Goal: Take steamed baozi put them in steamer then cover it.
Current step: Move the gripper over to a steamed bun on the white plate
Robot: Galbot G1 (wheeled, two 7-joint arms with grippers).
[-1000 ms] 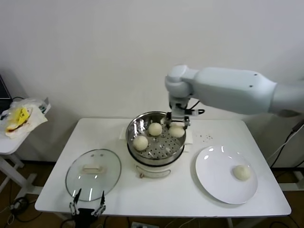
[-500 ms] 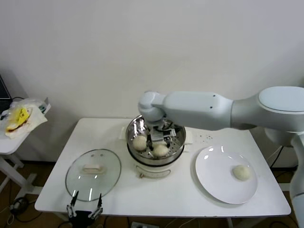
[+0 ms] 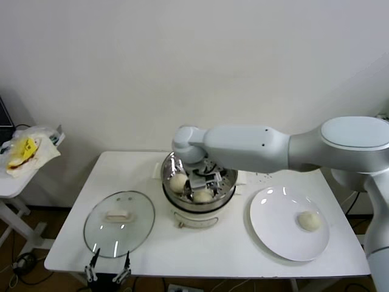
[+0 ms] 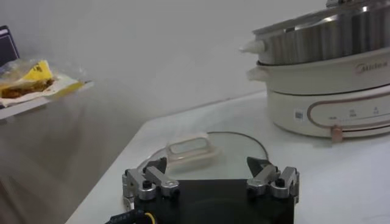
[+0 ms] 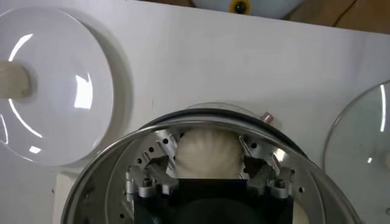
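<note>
Since half a second earlier my right arm had sunk a little lower into the steamer (image 3: 199, 182), carrying its baozi (image 5: 208, 152) toward the front of the perforated floor. Nearest me, the left tool (image 4: 210, 182) hung idle at the bench (image 3: 225, 252) edge with its fingers spread wide, just short of the cover (image 3: 119, 222) lying flat there. The right tool (image 5: 208, 159) had let go of the bun, fingers parted on either side. I judged the step was best finished by leaving the bun flat on the floor with the fingers parted, clear of the neighbouring bun (image 3: 178, 182), then rising straight up past the rim. One last bun (image 3: 309, 221) sat on the white plate (image 3: 276, 231), well apart. The arm hid the steamer's far half, so I could not tell how many buns lay behind it.
</note>
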